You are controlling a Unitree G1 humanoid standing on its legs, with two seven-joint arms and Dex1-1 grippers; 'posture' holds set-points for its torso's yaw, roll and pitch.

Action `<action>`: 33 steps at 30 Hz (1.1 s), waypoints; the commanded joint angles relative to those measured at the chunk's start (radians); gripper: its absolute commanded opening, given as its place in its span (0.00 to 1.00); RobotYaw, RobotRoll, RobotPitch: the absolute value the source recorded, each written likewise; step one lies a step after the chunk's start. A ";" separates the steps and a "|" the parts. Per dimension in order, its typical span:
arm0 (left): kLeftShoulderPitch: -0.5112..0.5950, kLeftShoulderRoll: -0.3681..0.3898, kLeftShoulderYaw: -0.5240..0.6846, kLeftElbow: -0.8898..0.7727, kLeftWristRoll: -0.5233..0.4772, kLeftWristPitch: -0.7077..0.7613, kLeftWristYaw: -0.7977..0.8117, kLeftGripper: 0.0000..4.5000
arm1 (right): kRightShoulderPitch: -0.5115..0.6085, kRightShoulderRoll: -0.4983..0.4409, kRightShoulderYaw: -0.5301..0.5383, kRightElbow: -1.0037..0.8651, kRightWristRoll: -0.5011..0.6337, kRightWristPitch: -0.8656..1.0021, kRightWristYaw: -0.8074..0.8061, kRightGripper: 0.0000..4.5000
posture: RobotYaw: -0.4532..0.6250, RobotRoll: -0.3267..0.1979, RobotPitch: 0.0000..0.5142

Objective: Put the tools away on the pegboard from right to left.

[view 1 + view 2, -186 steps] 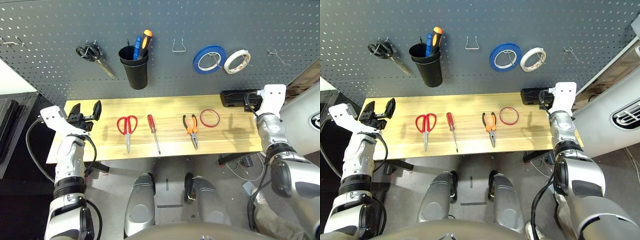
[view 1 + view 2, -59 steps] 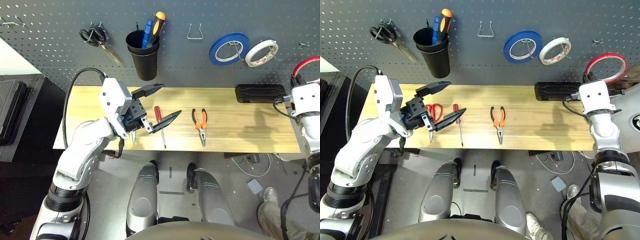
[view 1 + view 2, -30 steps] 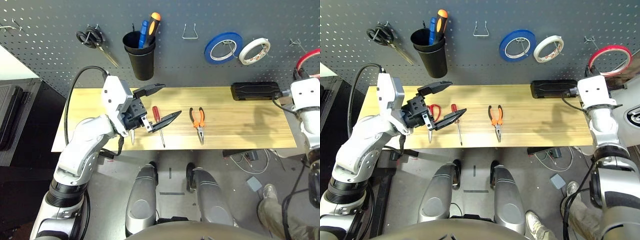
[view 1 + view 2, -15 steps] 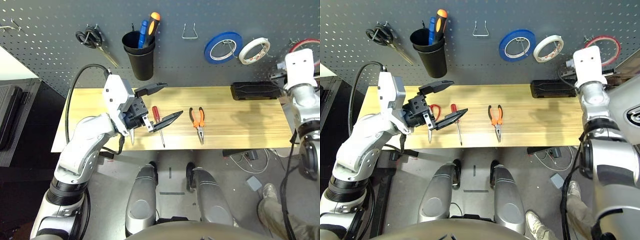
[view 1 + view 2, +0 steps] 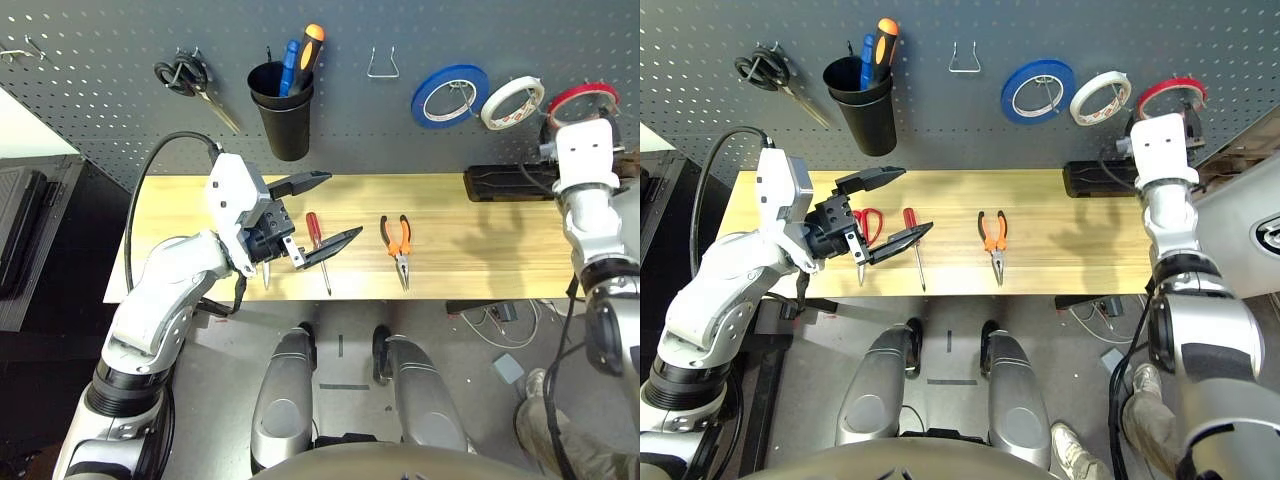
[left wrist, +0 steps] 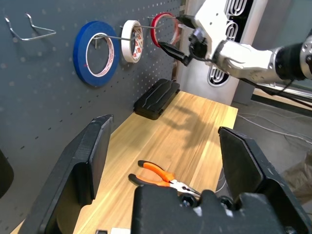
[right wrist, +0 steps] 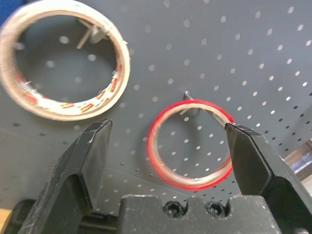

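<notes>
With red tape [image 7: 191,144] hooked on pegboard [image 5: 120,120] | right gripper [image 7: 170,146] wide open, empty | left gripper [image 5: 318,212] open, empty | next pliers [image 5: 398,240]: stiff, heavy, take by handles

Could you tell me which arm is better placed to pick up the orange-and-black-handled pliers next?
Left: the open left gripper hovers near the orange-and-black-handled pliers; the open right gripper is up at the thin red tape ring.
</notes>
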 commanded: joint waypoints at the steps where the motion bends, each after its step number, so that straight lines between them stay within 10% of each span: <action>1: 0.017 0.010 -0.005 -0.008 0.001 0.006 -0.010 1.00 | 0.078 0.002 -0.010 -0.053 0.010 -0.057 -0.017 0.99 | 0.70 0.62 0.52; 22: 0.099 0.148 -0.017 0.072 0.139 0.053 -0.014 1.00 | 0.302 0.266 0.048 -0.560 0.261 0.810 0.455 0.99 | 0.72 0.62 0.54; 33: 0.127 0.180 -0.025 0.100 0.207 0.092 -0.014 1.00 | 0.353 0.439 0.061 -0.926 0.364 1.401 0.420 0.99 | 0.73 0.62 0.57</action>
